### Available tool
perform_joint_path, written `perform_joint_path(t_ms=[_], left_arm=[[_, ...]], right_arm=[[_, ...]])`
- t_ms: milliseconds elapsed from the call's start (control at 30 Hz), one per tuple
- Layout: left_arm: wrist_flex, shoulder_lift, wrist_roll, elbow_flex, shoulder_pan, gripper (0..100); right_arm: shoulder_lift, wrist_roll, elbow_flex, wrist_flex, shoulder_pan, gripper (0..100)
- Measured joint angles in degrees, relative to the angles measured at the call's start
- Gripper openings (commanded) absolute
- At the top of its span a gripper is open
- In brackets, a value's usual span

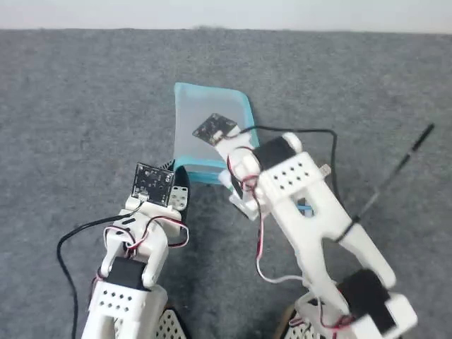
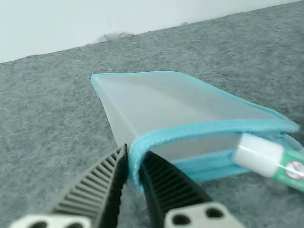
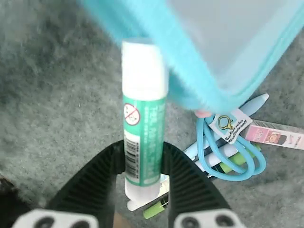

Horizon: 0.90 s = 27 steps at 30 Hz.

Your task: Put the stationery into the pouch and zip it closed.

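Note:
The translucent pouch with cyan trim lies at the middle of the grey mat, its mouth facing the arms. My left gripper is shut on the cyan rim at one corner of the mouth, holding it up. My right gripper is shut on a green-and-white glue stick. Its white cap sits at the pouch mouth, under the raised rim. Several pens, a blue cord loop and a pink-labelled item lie together on the mat beside the pouch.
The right arm hangs over the loose stationery, of which a blue bit peeks out. A thin black rod sticks out from the right arm over the mat. The left arm stands at the front left. Bare mat lies on most sides of the pouch.

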<state>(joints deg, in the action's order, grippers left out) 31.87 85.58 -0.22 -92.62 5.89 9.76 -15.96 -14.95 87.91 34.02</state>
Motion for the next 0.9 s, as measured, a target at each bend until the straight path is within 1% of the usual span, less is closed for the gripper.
perform_joint_path(t_ms=[133,333,433,467,533,633,667,900], left_arm=[[0.0,0.0,0.0,0.0,0.0,1],[0.0,0.0,0.0,0.0,0.35,1],[0.0,0.0,0.09,0.0,0.35,1],[0.0,0.0,0.18,0.0,0.35,1],[0.0,0.0,0.26,0.0,0.35,1],[0.0,0.0,0.35,0.0,0.26,1],[0.0,0.0,0.35,0.0,0.26,1],[0.0,0.0,0.26,-1.32,0.53,1]], right_arm=[[-6.59,3.16,8.44,3.52,-0.26,0.6],[-17.23,4.31,25.41,10.81,-1.85,0.6],[-22.86,6.15,33.49,12.4,-1.85,1.0],[-24.62,6.86,35.78,12.4,-1.93,1.5],[-27.34,8.09,39.38,12.4,-1.93,6.5],[-29.45,8.7,41.93,12.48,-1.93,16.4],[-29.45,8.7,42.11,12.48,-1.93,18.4],[-29.36,9.05,43.08,12.48,-1.93,19.4]])
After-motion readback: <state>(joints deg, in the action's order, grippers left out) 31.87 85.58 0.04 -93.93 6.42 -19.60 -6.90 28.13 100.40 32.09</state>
